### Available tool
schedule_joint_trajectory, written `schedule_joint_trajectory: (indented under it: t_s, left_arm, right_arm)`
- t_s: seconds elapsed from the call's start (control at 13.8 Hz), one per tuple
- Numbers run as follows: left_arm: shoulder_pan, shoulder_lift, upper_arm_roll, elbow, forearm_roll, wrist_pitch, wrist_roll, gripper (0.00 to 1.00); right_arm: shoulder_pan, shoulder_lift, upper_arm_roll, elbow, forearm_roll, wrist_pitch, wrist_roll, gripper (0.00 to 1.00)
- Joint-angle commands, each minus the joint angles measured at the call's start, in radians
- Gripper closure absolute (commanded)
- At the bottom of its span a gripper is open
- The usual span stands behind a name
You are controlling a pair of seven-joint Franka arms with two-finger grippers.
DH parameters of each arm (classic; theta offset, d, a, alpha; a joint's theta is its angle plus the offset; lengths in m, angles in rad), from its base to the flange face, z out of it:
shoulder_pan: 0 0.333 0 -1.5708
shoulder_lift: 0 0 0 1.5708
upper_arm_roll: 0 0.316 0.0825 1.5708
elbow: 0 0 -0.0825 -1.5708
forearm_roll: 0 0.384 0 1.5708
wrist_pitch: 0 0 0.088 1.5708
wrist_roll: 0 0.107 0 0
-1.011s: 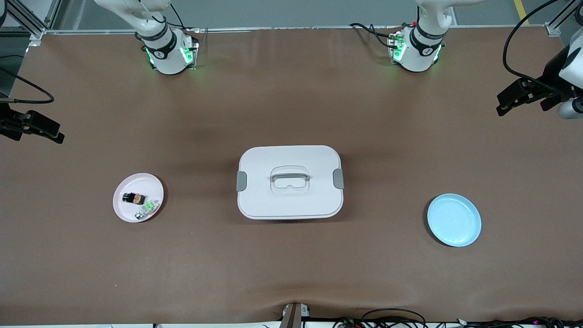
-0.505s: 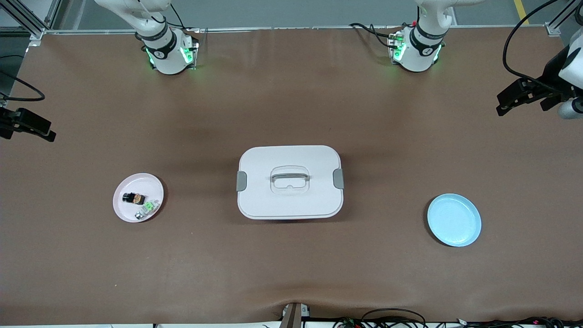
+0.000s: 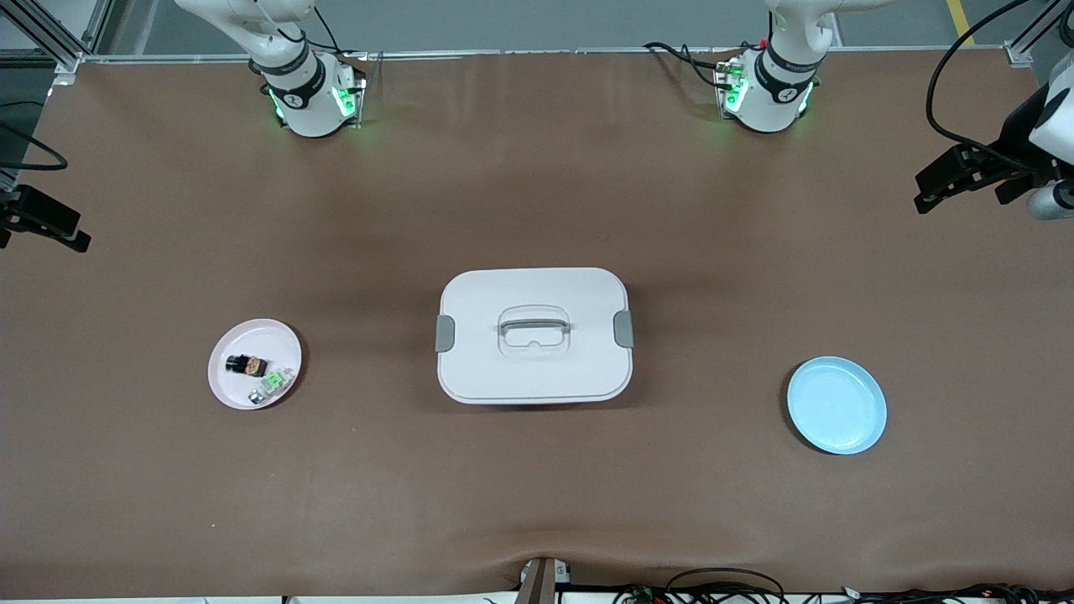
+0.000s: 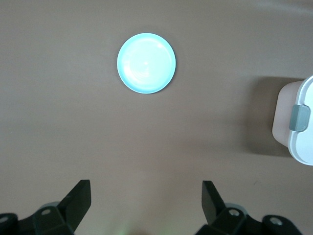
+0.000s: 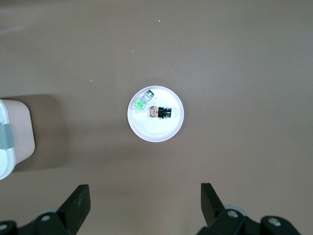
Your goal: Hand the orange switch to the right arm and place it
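The orange switch (image 3: 246, 365), tiny and black with an orange middle, lies on a pink plate (image 3: 273, 335) toward the right arm's end of the table. It also shows in the right wrist view (image 5: 161, 112), where the plate (image 5: 156, 133) looks white. My right gripper (image 5: 145, 191) is open and empty, high over the table's edge at that end (image 3: 50, 226), well apart from the plate. My left gripper (image 4: 146, 188) is open and empty, high over the left arm's end of the table (image 3: 935, 189).
A tiny green-and-white component (image 3: 273, 382) lies beside the switch on the pink plate. A white lidded box with a handle (image 3: 534, 335) stands mid-table. A light blue plate (image 3: 836, 405) sits toward the left arm's end and holds nothing.
My right gripper has drawn back toward the table's edge at its own end. The left arm, the plates and the switch have not moved.
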Motion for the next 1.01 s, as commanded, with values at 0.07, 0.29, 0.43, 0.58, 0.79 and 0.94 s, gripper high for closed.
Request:
schedule_joint_trajectory:
  t_s: [0.07,0.29,0.43,0.58,0.79,0.94]
  left_arm:
    - [0.002,0.000,0.001,-0.001,-0.012,-0.010,0.015,0.00]
    - [0.003,0.000,0.001,-0.001,-0.012,-0.010,0.018,0.00]
    - [0.008,0.000,0.001,0.003,-0.012,-0.010,0.025,0.00]
    - [0.008,0.000,0.001,0.006,-0.012,-0.010,0.023,0.00]
    - [0.006,0.000,0.001,0.006,-0.012,-0.010,0.023,0.00]
    - [0.006,0.000,0.001,0.008,-0.012,-0.012,0.023,0.00]
  right_arm:
    - [-0.018,-0.024,0.011,-0.022,0.024,-0.022,0.003,0.00]
    - [-0.020,-0.024,0.010,-0.022,0.039,-0.026,0.044,0.00]
    - [-0.021,-0.024,0.008,-0.022,0.046,-0.032,0.055,0.00]
    - [-0.023,-0.024,0.008,-0.022,0.061,-0.033,0.055,0.00]
    - [-0.023,-0.024,0.008,-0.022,0.061,-0.033,0.052,0.00]
    - [-0.027,-0.023,0.008,-0.022,0.061,-0.035,0.052,0.00]
